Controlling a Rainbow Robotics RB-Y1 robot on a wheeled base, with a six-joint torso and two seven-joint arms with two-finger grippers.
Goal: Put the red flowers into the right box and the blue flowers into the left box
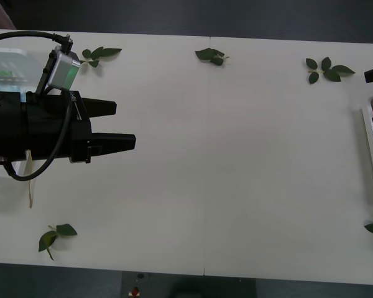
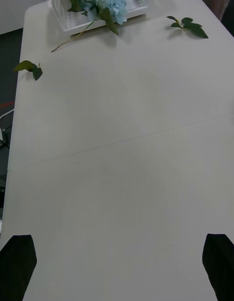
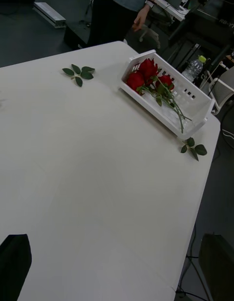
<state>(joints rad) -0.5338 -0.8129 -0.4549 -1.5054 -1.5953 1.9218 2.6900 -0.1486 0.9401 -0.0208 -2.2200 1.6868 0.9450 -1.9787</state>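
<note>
L gripper (image 1: 125, 125) over table's left side, fingers apart, empty, R gripper (image 2: 117, 264) spread wide, holding nothing

Loose green leaf sprigs (image 1: 211, 56) are lying scattered around the white surface (image 1: 236, 174), while a plastic bottle (image 3: 193, 68) is standing beyond its far edge.

red flowers (image 3: 148, 76): three, lying in the right box (image 3: 197, 117)
blue flowers (image 2: 108, 0): one cluster in the left box (image 2: 68, 18); separate heads cannot be counted
boxes: two
leaf sprigs (image 1: 212, 56): five in the front view
grippers: left gripper (image 1: 125, 125) and right gripper (image 2: 117, 267), two
</note>
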